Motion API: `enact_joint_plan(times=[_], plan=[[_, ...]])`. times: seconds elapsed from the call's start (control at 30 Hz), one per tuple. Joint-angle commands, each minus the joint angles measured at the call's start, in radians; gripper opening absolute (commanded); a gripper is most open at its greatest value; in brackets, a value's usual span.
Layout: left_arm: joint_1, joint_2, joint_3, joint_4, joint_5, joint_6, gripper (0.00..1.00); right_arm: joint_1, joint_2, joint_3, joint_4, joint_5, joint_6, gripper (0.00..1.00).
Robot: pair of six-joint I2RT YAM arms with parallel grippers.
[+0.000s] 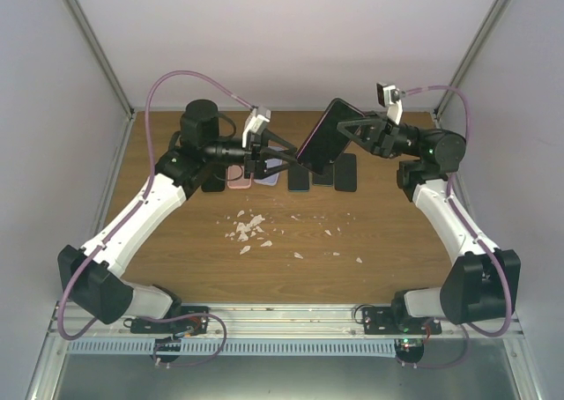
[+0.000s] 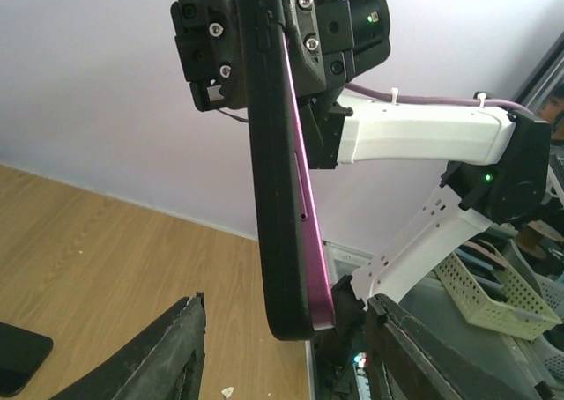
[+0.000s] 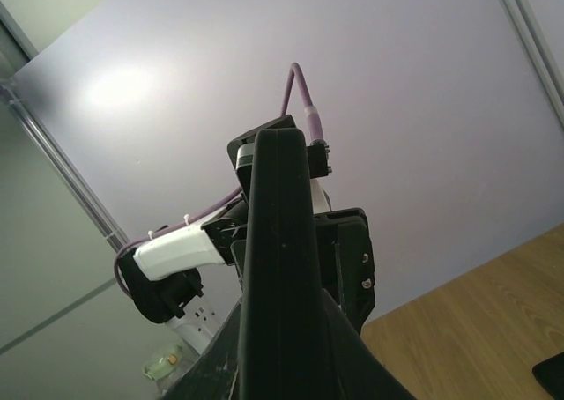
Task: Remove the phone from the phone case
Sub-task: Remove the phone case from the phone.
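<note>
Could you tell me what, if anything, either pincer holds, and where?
The right pincer grips the cased phone by one end; the left pincer stands open around the other end.

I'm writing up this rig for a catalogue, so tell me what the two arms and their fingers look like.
The left arm and right arm match: white link shells between bulky black joint housings. A mauve cable runs along each to a small white wrist camera. The fingers are matt black and tapered. A small green light glows on a joint.
</note>
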Motion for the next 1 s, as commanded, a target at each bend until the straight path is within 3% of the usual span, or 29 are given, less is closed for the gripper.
enact_joint_plan(times=[0.0,0.37,0.7,0.97], plan=[[0.008,0.012,-0.015,0.085,-0.016,-0.041,0.48,0.007,-0.038,-0.005,0.075,0.026,0.017,0.01],[0.019,0.031,-0.039,0.070,-0.084,-0.049,0.42,0.015,-0.051,-0.009,0.137,0.013,0.059,0.00],[0.043,0.024,-0.069,0.200,0.041,-0.140,0.42,0.016,-0.052,-0.012,0.155,0.013,0.074,0.00],[0.039,0.013,-0.076,0.197,0.038,-0.135,0.44,0.017,-0.049,-0.014,0.152,0.016,0.071,0.00]])
